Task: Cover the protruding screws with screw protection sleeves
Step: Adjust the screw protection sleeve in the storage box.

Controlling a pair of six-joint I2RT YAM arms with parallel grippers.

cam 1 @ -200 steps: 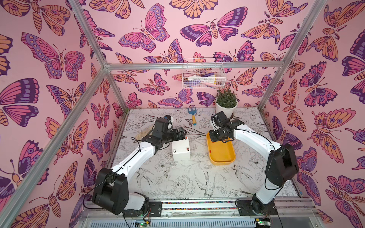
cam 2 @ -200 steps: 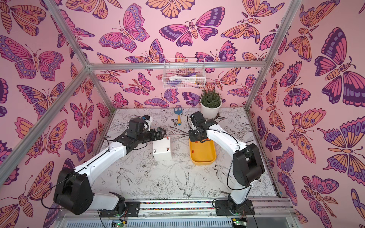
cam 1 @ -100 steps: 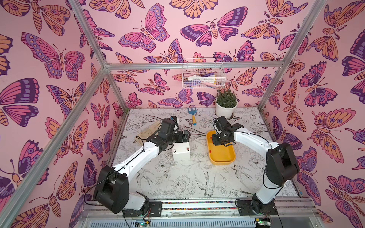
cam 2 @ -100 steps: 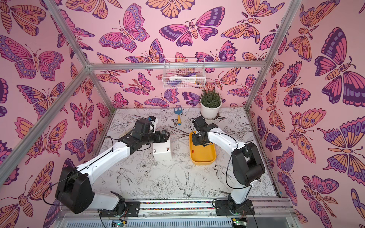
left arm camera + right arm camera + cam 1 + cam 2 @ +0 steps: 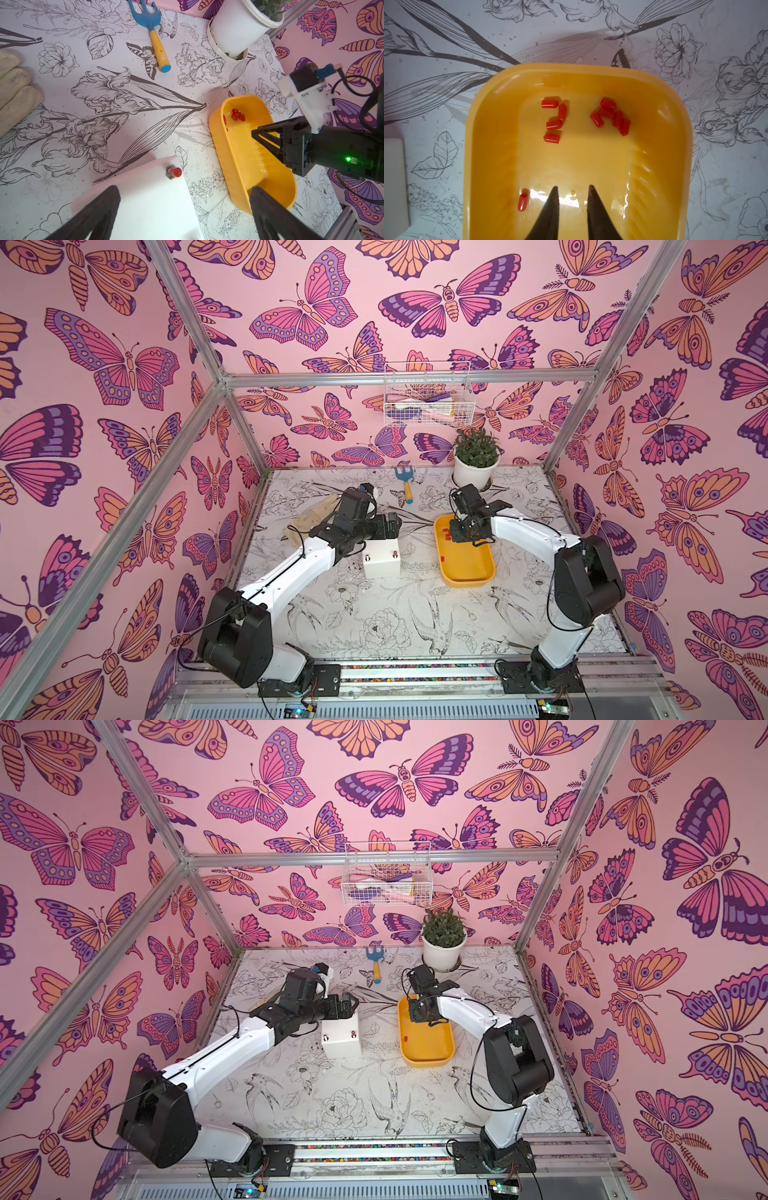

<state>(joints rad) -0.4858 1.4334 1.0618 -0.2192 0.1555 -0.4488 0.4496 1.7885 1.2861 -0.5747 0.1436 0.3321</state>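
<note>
— Why is the left gripper hanging over the box?
— I'm holding it spread wide there, ready to steady the box, I'd judge. One screw is already capped in red.
— And the right gripper?
— I'm aiming it into the tray, right of the box, tips slightly apart, pinching nothing. One of the sleeves is lying just left of my tips; the rest are sitting in two clumps at the far end.

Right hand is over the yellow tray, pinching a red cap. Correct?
No. The right hand is over the yellow tray, but it pinches nothing: the right wrist view shows its fingers apart with only bare tray between them. The red caps lie loose on the tray floor.
</note>
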